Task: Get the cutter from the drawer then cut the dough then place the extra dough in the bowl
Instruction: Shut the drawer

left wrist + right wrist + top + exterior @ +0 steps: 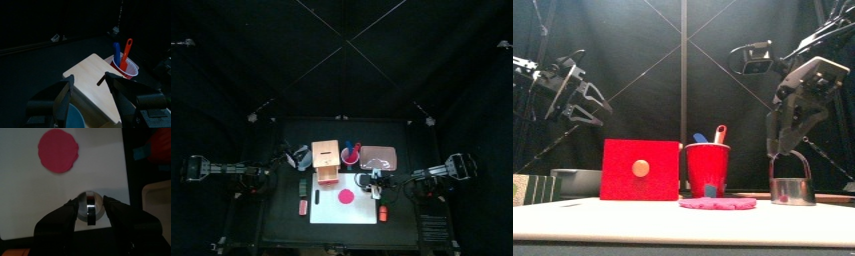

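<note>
My right gripper [788, 148] is open around the wire handle of the round metal cutter [791, 190]. The cutter hangs or stands at the right part of the white cutting board [329, 222], apart from the dough. From above, the cutter [90, 208] shows between the jaws. The flat pink dough disc [718, 202] lies in the middle of the board [100, 158], also seen as dough [59, 150]. My left gripper [87, 92] is open above the pale wooden box [93, 82], holding nothing. The blue-grey bowl [573, 182] stands left of the box's red drawer front [640, 170].
A red cup [708, 168] with a blue and a red toy knife stands behind the dough, right of the box. The pink tray [381, 158] lies at the back right. A small red thing [301, 206] lies at the board's left edge.
</note>
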You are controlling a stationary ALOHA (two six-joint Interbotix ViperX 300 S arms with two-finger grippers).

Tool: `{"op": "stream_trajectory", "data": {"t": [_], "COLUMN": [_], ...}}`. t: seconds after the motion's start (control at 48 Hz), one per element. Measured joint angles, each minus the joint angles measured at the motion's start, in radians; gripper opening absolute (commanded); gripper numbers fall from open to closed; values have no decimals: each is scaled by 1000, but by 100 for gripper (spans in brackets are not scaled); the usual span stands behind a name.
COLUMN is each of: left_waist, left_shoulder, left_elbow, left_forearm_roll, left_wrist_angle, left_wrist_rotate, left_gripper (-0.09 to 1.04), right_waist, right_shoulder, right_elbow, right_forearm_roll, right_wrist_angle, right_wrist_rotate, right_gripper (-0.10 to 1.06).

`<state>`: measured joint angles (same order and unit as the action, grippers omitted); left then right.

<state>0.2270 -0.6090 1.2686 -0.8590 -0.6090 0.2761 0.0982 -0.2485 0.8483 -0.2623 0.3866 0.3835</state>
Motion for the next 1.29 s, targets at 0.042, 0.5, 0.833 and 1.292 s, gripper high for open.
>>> {"op": "stream_trajectory", "data": {"t": [0.042, 0.5, 0.833, 1.292], "left_waist": [37, 396, 403, 411], "left_shoulder": [0, 121, 370, 574], "left_elbow": [-15, -311, -512, -690], "left_forearm_roll": [25, 290, 465, 712], "left_wrist_angle": [41, 574, 692, 925], "left_wrist_rotate": [2, 0, 2, 20], "left_gripper": [88, 86, 72, 57], "right_waist": [0, 3, 49, 78], "right_shoulder": [-2, 104, 278, 483], "right_elbow": [-14, -232, -339, -480], "right_forearm_roll": [2, 8, 14, 34], "right_wrist_angle": [-2, -112, -133, -130], "right_wrist_rotate": [0, -2, -6, -9], "right_gripper": [80, 71, 39, 31]}}
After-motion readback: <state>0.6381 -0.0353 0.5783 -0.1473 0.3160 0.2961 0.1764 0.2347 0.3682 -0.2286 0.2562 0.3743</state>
